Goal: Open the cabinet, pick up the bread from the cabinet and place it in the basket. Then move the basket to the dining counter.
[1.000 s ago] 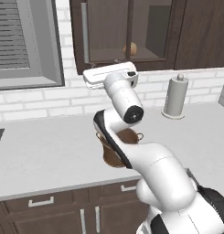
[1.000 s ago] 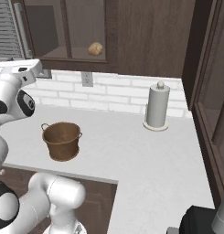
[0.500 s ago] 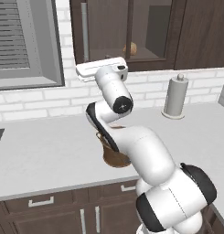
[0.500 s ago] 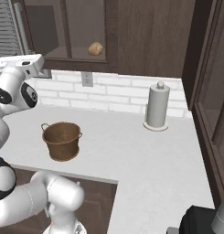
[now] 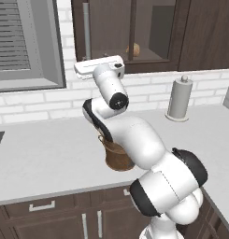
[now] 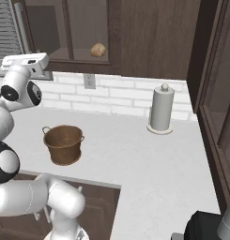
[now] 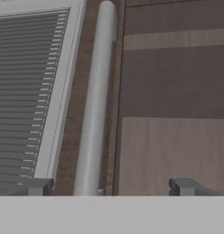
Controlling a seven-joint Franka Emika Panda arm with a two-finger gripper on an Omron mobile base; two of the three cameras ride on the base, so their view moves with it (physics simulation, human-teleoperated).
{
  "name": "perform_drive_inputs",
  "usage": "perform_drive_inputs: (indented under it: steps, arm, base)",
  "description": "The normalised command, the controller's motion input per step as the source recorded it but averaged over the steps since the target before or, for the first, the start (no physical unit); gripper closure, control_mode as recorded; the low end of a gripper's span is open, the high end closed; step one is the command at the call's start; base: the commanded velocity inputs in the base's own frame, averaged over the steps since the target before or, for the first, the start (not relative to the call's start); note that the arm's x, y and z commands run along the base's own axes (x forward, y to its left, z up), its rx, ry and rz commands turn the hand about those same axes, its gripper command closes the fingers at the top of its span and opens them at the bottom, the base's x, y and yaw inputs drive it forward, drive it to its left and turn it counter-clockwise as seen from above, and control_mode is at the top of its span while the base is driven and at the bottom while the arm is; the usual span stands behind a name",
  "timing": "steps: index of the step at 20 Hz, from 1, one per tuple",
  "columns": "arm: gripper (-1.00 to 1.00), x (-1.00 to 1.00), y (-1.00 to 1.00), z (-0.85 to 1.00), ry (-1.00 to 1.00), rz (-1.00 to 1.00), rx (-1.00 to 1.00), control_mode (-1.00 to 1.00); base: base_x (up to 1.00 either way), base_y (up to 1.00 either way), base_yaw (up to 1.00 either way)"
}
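We take the basket (image 6: 63,143) as our landmark. It sits upright on the pale desk (image 6: 135,154), near the front edge, nothing visible inside from the right base view. In the left base view the basket (image 5: 117,156) is partly hidden behind the white arm, which rises in front of it.

Up and left of the basket the arm reaches toward the wall units. The tool (image 7: 111,187) is spread wide, both tips (image 7: 38,186) showing at the bottom of the hand view w/ nothing between them, not pinching anything. Just ahead of the tool stands the long vertical silver handle (image 7: 96,100) of the cabinet (image 7: 173,91); the bar runs nearer the left tip than the right, and we can't tell if it touches. Left of the bar in that view is the slatted window blind (image 7: 31,91).

Right of the basket and further back, a paper towel roll (image 6: 161,109) stands upright on the desk against the white brick wall (image 6: 121,96).

Above and behind the basket, the cabinet door (image 6: 88,33) is shut. The bread (image 6: 98,49) sits inside on the shelf behind the glass, well apart from the basket and to the right of the tool. From the left base view the bread (image 5: 133,49) shows thru the pane too.
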Motion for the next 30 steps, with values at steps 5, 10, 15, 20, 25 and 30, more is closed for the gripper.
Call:
perform_drive_inputs:
  steps: [5,10,15,20,25,30]
  arm:
    - [-1.00,0.21,0.20,0.00,0.00,0.00,0.00,-1.00]
    - [-1.00,0.15,0.16,0.00,0.00,0.00,0.00,-1.00]
    - [-1.00,0.19,0.10,0.00,0.00,0.00,0.00,-1.00]
    - [-1.00,0.15,0.04,0.00,0.00,0.00,0.00,-1.00]
    - [-1.00,0.00,0.00,0.00,0.00,0.00,0.00,-1.00]
    - [-1.00,0.00,0.00,0.00,0.00,0.00,0.00,-1.00]
  base:
    - [0.00,0.00,0.00]
    - [0.00,0.00,0.00]
    - [0.00,0.00,0.00]
    - [0.00,0.00,0.00]
    - [0.00,0.00,0.00]
    - [0.00,0.00,0.00]
